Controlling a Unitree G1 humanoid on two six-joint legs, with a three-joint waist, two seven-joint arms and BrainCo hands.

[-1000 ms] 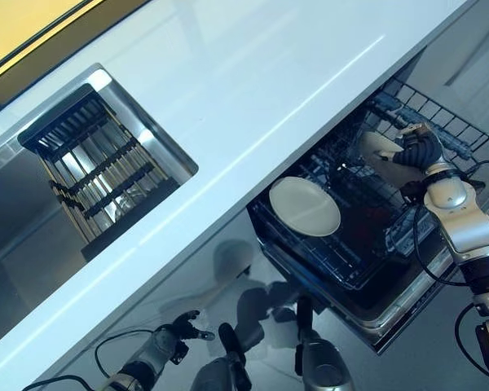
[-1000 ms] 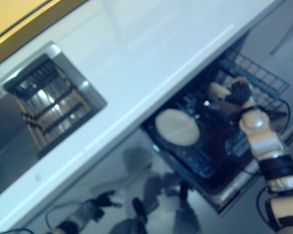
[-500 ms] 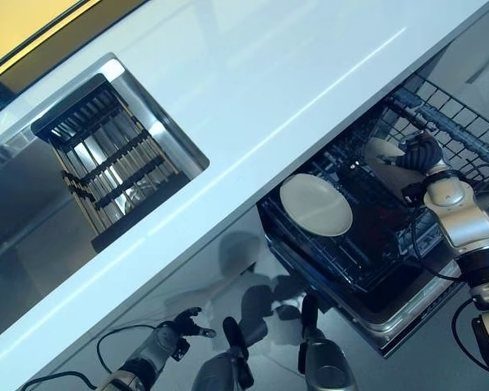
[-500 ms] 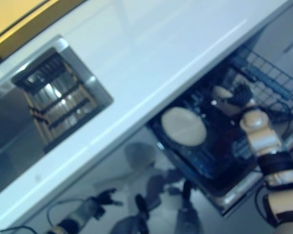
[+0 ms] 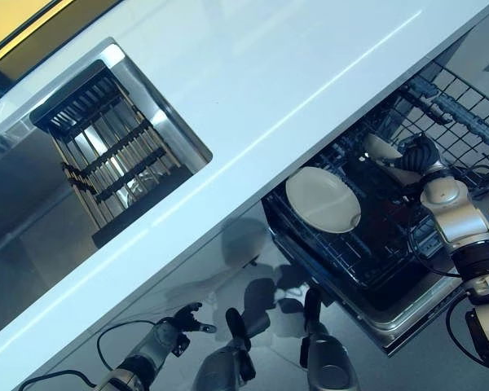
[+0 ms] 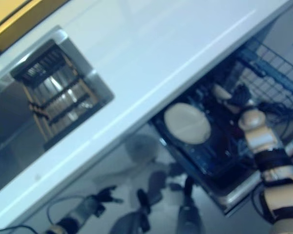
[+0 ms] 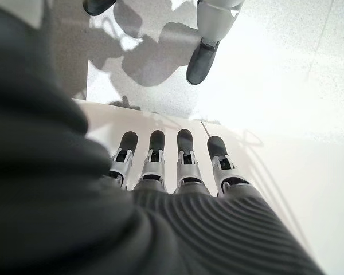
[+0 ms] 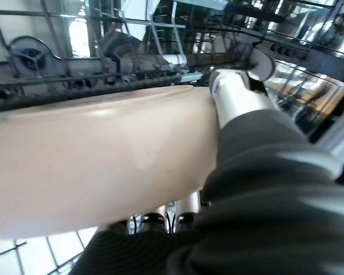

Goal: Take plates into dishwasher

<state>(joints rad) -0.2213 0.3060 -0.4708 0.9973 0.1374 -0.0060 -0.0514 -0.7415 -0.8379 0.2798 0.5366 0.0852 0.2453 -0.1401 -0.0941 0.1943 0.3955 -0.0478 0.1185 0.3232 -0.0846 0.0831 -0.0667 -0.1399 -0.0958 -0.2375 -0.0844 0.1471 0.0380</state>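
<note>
A cream plate (image 5: 323, 199) stands in the pulled-out dark wire rack (image 5: 463, 124) of the open dishwasher, below the counter's edge. My right hand (image 5: 421, 153) reaches into the rack just past it and is shut on a second cream plate (image 5: 381, 148). In the right wrist view that plate (image 8: 103, 154) fills the middle, with my thumb (image 8: 235, 97) over its rim and the fingers under it, amid the rack's wires. My left hand (image 5: 173, 330) hangs low near the floor, away from the dishwasher, its fingers (image 7: 186, 166) straight and holding nothing.
A long white counter (image 5: 253, 90) runs across the view above the dishwasher. A steel sink (image 5: 33, 204) with a dark slatted drying rack (image 5: 114, 155) is set in it at the left. Pale glossy floor (image 5: 228, 269) lies before the dishwasher.
The whole picture has shifted, so the camera moved. My right hand with its plate has come a little nearer to the racked plate, deeper among the wires. The left hand stays put.
</note>
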